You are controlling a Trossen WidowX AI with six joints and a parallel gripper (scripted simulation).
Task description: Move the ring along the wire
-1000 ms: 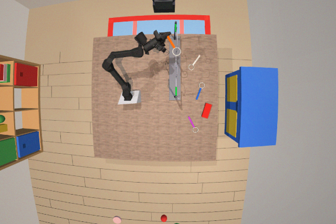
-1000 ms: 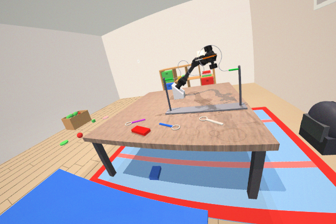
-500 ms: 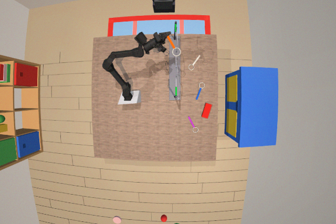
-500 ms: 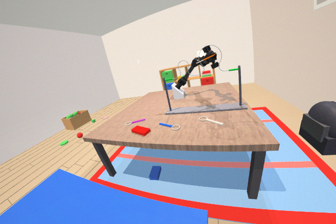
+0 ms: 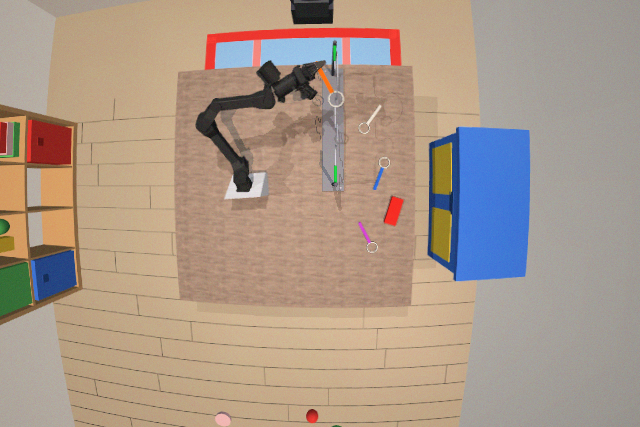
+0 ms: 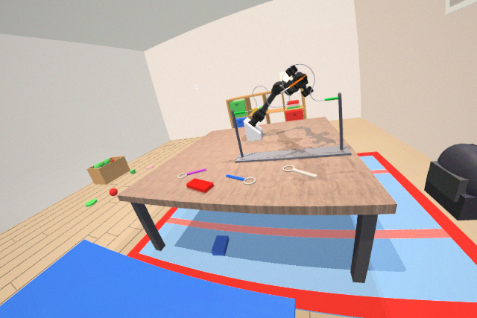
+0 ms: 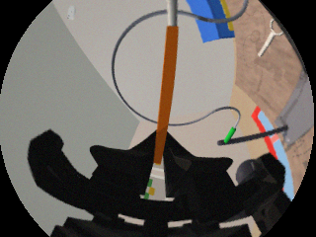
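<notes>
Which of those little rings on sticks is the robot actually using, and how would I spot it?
Start at the wooden table and find the grey base plate with its two dark posts. The ring sits high above that plate, its orange handle clamped in the black gripper. The white, blue and purple-handled rings all lie flat on the table; this one alone is orange and lifted.

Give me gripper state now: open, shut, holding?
Gripper: shut on the orange handle, fingers clamped at its lower end; the ring is held up around the wire.
</notes>
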